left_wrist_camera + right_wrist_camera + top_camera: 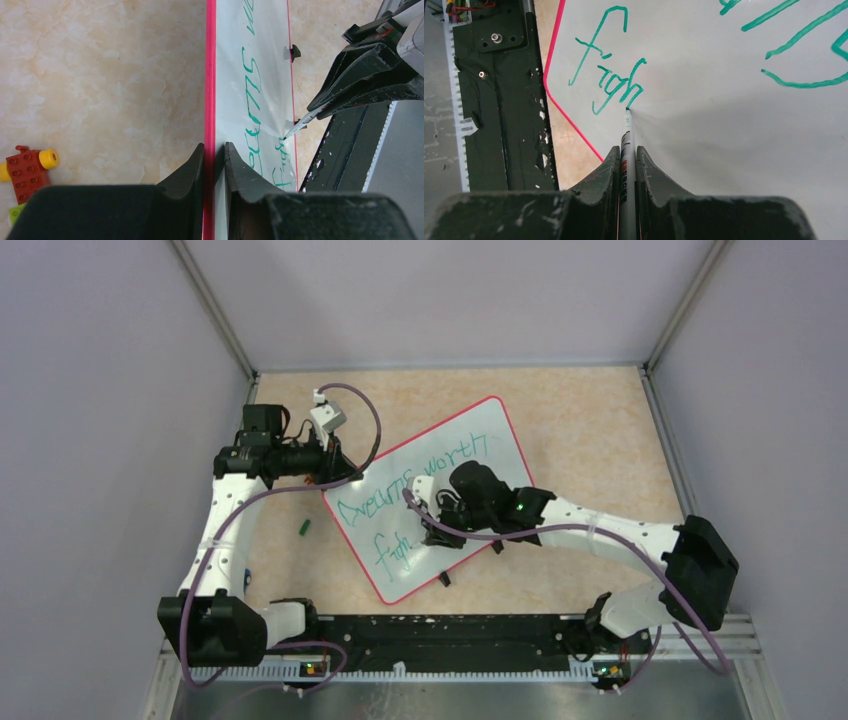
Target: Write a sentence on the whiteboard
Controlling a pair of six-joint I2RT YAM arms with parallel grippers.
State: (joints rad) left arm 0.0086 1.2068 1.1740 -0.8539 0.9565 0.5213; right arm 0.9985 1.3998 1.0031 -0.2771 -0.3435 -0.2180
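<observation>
Black base rail (450,635): runs along the near edge of the desk (590,430), with both arms mounted on it.

Right tool (628,151): clenched on a marker (626,131), which is held between the fingers and points away from the wrist. The marker tip touches the whiteboard (734,150) directly after the last stroke of the lower line.

Whiteboard: sits on the desk between the two arms, turned at an angle, with its nearest corner close to the base rail. Red rim and small black feet noted.

The sentence (395,495): green lettering on the board face. The upper line reads roughly "Dreams worth"; the lower line reads "figh" and ends at the marker tip.

Small green piece (303,527): lies on the desk just left of the board, apart from it.

Left tool (215,147): clamped on the board's red rim at its far left edge, one finger on each face.

Toy bricks (27,170): red, yellow and green, on the desk beside the left tool.
</observation>
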